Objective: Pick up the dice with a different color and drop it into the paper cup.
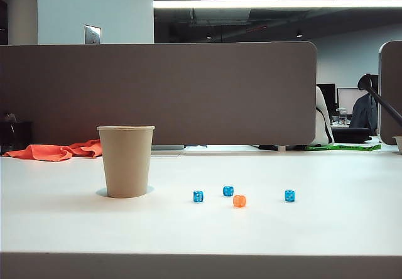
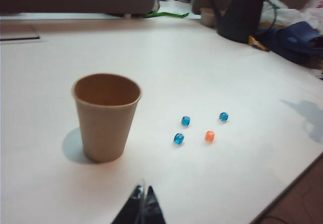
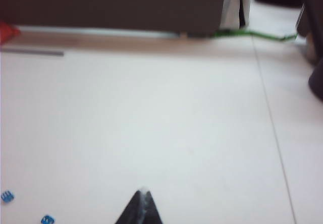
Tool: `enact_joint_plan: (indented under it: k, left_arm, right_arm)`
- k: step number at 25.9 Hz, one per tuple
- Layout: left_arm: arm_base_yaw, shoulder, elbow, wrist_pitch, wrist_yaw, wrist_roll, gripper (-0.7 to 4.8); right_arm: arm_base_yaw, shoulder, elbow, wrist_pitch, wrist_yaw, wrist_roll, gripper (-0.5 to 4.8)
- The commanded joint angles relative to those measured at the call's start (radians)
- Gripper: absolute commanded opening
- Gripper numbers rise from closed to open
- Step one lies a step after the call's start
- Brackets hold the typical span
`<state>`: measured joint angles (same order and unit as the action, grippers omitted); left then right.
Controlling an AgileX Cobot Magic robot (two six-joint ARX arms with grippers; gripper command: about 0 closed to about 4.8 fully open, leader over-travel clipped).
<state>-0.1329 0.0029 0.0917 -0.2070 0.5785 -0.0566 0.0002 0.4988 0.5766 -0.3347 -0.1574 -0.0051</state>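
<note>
In the exterior view, the small orange rounded die [image 1: 239,201] lies nearest on the white desk [image 1: 326,229], lower centre. Three translucent blue dice [image 1: 198,196] lie around it, none touching. The tall tan paper cup [image 1: 125,161] stands upright at left centre, well apart from the die. The left end effector [image 2: 143,200] is clenched, holding nothing, above the desk near the cup. The right end effector [image 3: 143,198] is clenched and empty.

Both the left tool [image 2: 143,204] and right tool [image 3: 144,206] show slim, pointed black fingertips.
</note>
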Motion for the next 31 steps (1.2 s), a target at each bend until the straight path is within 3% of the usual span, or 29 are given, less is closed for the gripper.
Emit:
enact_joint_plan:
  k: [1,6,12,20,26,31]
  left_arm:
    - [-0.015,0.002,0.019,0.005,-0.018,0.026,-0.06]
    - [-0.021,0.002,0.021,0.014,-0.013,0.03,-0.06]
    - [-0.047,0.002,0.038,0.014,-0.014,0.106,-0.06]
    - [-0.12,0.002,0.053,0.021,-0.017,0.113,-0.06]
    - [-0.132,0.003,0.082,0.021,-0.016,0.113,-0.06]
    - [-0.132,0.003,0.083,0.02,-0.017,0.108,-0.06]
  right_arm:
    - [0.005,0.116,0.083,-0.054,-0.002,-0.003,-0.01]
    - [0.101,0.279,0.159,-0.034,0.006,-0.004,-0.01]
    - [0.271,0.44,0.168,0.038,0.075,-0.032,-0.01]
    - [0.48,0.681,0.168,0.148,0.14,-0.041,-0.01]
    - [0.579,0.743,0.169,0.212,0.14,-0.029,-0.01]
    - [0.643,0.745,0.168,0.208,0.21,0.015,0.0]
